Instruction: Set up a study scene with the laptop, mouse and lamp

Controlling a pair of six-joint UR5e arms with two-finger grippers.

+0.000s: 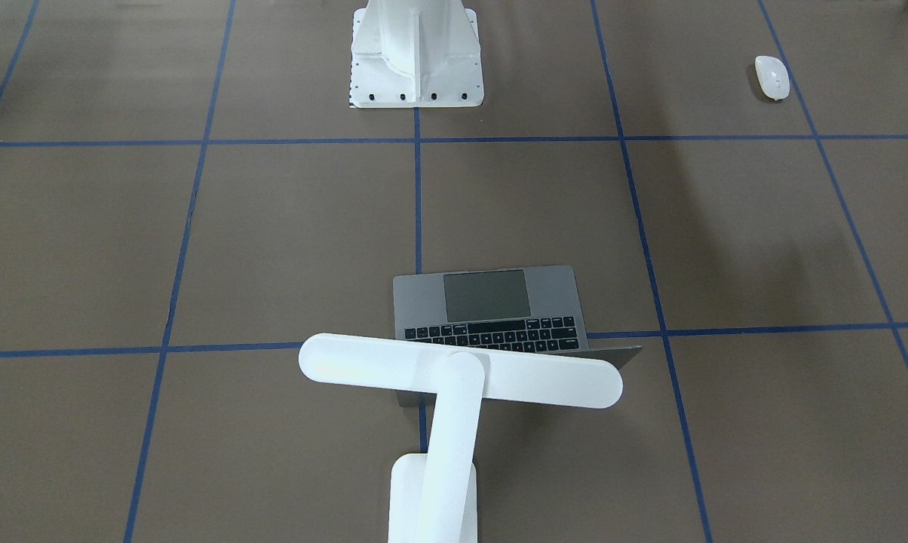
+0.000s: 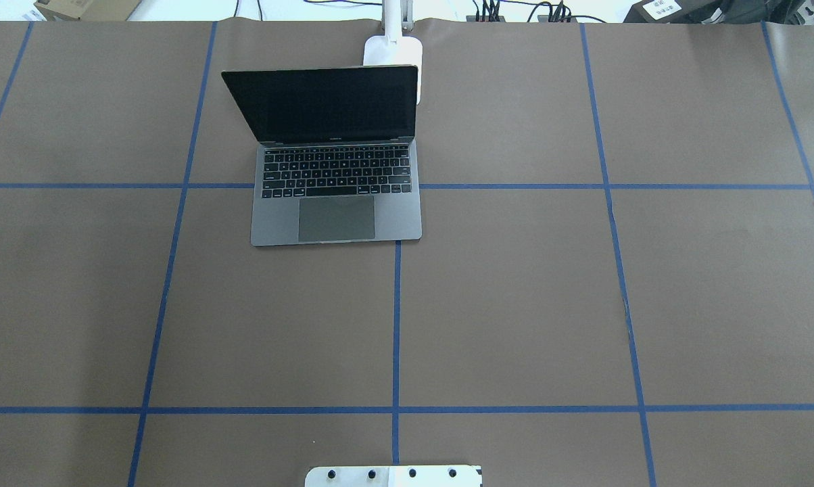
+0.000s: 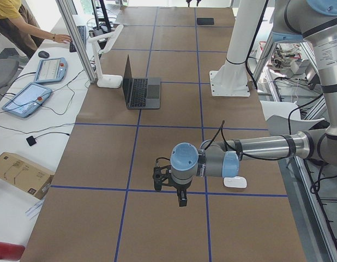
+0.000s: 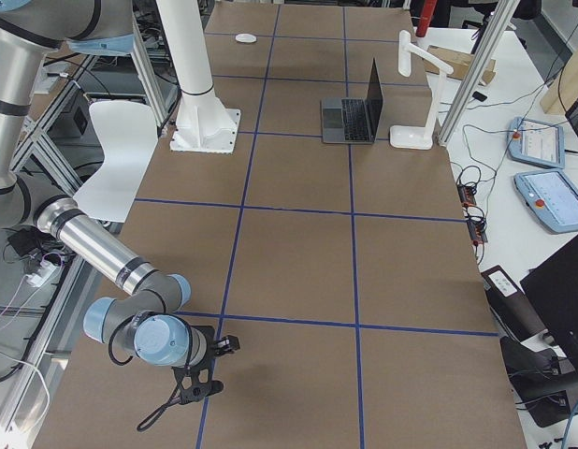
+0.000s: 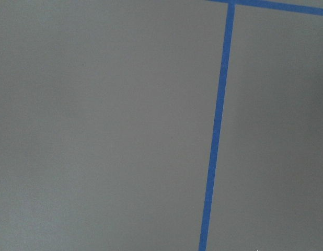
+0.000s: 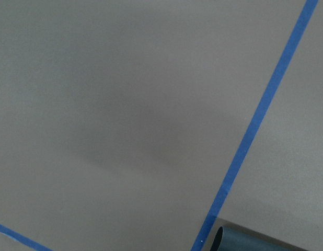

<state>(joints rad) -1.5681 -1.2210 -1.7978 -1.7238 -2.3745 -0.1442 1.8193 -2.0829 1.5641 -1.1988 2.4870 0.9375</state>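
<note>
Left arm: the forearm reaches out level from the robot-side edge over the table's [image 2: 515, 304] left end. The wrist is bent so the left gripper [image 3: 181, 200] points straight down, hanging above a blue tape line [image 3: 130, 189]. It appears only in the side view, and its jaws are wide open. The left wrist camera sees only brown surface and tape.

Right arm: the forearm slopes down and outward from the robot-side edge at the right end, with the wrist folded under. The right gripper [image 4: 197, 385] points down beside a tape crossing, and a black cable loops below it. Its jaws are wide open too.

Laptop [image 2: 336, 169]: open near the middle of the operators'-side edge, keyboard towards the robot, screen dark and upright.

Lamp [image 1: 460, 373]: stands directly behind the laptop screen at the operators'-side edge. Its bar head runs over the top of the lid, parallel to that edge.

Mouse [image 1: 771, 77]: lies flat near the robot-side edge towards the left end, close to the left forearm and well apart from the laptop.

White pedestal [image 1: 416, 60]: bolted at the middle of the robot-side edge.
</note>
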